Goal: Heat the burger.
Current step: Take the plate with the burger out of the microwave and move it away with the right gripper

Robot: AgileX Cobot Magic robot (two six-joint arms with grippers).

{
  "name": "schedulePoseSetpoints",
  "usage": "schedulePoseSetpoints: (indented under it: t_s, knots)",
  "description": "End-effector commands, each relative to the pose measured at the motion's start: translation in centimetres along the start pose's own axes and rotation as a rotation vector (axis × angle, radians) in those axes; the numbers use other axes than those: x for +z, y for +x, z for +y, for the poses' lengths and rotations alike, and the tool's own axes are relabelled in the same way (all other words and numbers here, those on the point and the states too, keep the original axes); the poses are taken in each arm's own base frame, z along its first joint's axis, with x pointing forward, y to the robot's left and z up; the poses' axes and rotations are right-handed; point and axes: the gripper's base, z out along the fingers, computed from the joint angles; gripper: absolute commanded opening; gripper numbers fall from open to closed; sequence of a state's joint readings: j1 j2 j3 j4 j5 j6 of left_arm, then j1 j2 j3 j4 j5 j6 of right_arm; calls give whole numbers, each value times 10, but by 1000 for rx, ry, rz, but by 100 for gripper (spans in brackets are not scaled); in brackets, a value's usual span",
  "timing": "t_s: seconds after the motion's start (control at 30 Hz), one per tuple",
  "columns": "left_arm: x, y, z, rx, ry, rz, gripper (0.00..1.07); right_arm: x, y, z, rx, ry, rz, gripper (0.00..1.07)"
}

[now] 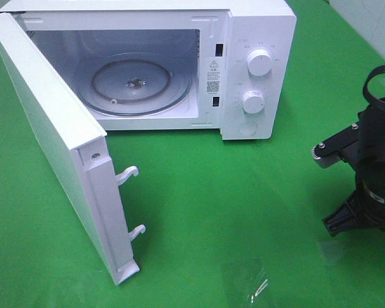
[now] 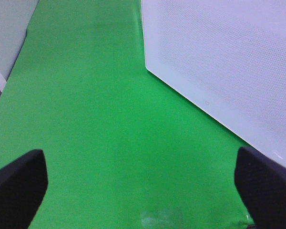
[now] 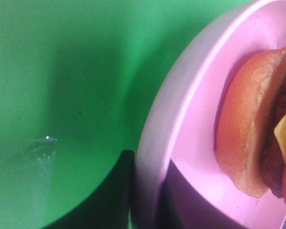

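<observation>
Pink plate rim (image 3: 181, 124) fills the view close under my right claw, with the burger (image 3: 248, 129) sitting on it, its golden-brown bun, dark patty and yellow cheese edge showing. That claw's own fingers show at the bottom of its wrist picture; its jaws stand narrow, and I cannot tell from the pictures whether they pinch the plate. From the high camera only the dark body of my right arm (image 1: 372, 167) shows, well to the side of the white microwave (image 1: 256, 70), whose door (image 1: 58, 147) hangs wide open on the bare glass turntable (image 1: 133, 86). My left claw (image 2: 143, 186) stands wide, holding nothing, over the green table cover (image 2: 95, 119) with the perforated door panel just beside one finger.
</observation>
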State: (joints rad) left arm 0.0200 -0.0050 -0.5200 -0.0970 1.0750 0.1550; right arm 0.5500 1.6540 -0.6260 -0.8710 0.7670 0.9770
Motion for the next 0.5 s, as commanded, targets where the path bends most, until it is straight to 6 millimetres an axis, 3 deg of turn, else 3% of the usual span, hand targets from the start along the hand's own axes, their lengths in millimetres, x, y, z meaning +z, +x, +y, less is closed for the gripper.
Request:
schedulePoseSetpoints:
  t_s: [0.03, 0.3, 0.5]
  knots:
    - [0, 1, 0, -11, -1, -7, 100, 11, -2, -6, -24, 61, 14, 4]
    - [0, 1, 0, -11, -1, -7, 100, 34, 0, 10, -18, 26, 59, 6]
    - [0, 1, 0, -11, -1, -7, 100, 41, 0, 19, 25, -24, 56, 10]
